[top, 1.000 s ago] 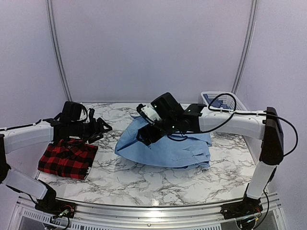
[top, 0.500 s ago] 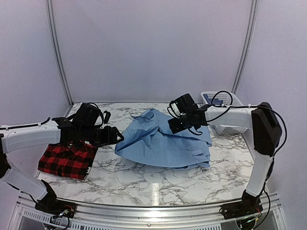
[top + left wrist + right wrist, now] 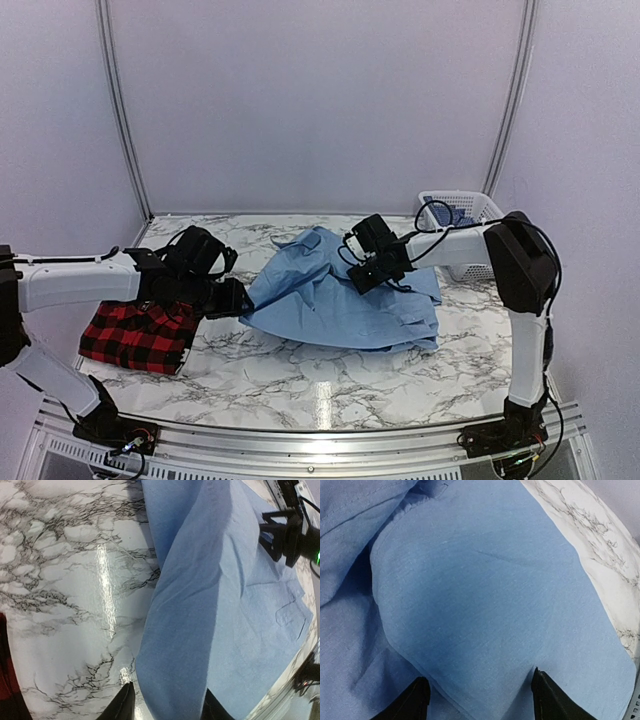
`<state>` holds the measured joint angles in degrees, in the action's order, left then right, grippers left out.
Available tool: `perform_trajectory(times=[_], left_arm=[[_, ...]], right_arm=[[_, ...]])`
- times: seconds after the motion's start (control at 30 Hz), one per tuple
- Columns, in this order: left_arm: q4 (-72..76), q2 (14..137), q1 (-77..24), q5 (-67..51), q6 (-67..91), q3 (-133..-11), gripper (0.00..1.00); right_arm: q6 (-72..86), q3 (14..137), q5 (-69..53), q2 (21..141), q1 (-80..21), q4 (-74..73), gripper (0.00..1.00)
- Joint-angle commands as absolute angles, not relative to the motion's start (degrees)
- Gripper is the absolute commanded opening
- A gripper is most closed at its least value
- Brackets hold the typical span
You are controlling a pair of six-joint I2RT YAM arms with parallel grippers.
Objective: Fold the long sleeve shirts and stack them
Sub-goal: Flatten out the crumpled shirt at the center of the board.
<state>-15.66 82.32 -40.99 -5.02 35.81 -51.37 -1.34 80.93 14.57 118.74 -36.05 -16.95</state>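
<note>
The light blue long sleeve shirt [image 3: 345, 300] lies crumpled and partly folded mid-table. Its left edge runs down the left wrist view as a blue fold [image 3: 200, 605]. My left gripper [image 3: 230, 298] is low at that left corner, jaws apart with the cloth corner between them [image 3: 167, 707]. My right gripper [image 3: 365, 272] hovers over the shirt's upper middle, open, straddling a raised fold of blue cloth [image 3: 480, 700]. It also shows as a dark shape [image 3: 287, 535] in the left wrist view. The red-and-black plaid shirt [image 3: 140, 335] lies folded at the left, under my left arm.
A white basket [image 3: 462, 212] holding something blue stands at the back right, behind the right arm. Bare marble tabletop [image 3: 330, 385] stretches in front of the shirts to the metal front rail [image 3: 320, 440].
My left gripper has swung right and down to the blue shirt's left corner, and its jaws have narrowed. My right gripper has pulled right and settled over the shirt's upper middle.
</note>
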Motion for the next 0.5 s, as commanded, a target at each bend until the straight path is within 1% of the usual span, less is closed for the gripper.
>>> perform_trajectory(times=[0.0, 0.07, 0.17, 0.2, 0.23, 0.27, 0.47], left_arm=[[-17.0, 83.0, -41.3, -3.9, 36.5, -52.4, 0.33], [-17.0, 83.5, -41.2, -3.0, 37.0, -52.4, 0.19], [-17.1, 83.5, -41.0, -1.4, 37.7, -52.4, 0.03], [-17.1, 83.4, -40.7, -0.9, 37.6, -52.5, 0.00], [-17.1, 83.3, -40.2, -0.7, 37.4, -52.5, 0.00], [-17.3, 83.1, -39.7, -0.5, 37.1, -52.6, 0.00], [-19.1, 82.2, -31.5, -1.1, 33.5, -53.3, 0.00]], right_arm=[[-0.4, 83.5, 18.6, 118.8, -35.4, -15.7, 0.56], [1.2, 83.9, 20.3, 118.6, -35.2, -15.6, 0.43], [2.5, 84.3, 21.5, 118.6, -34.4, -15.6, 0.17], [2.8, 84.5, 21.8, 118.6, -34.0, -15.9, 0.09], [3.1, 84.6, 22.0, 118.4, -33.9, -16.1, 0.01], [3.3, 84.6, 22.2, 118.3, -33.6, -16.3, 0.00], [4.7, 82.8, 25.3, 114.5, -32.9, -19.4, 0.00]])
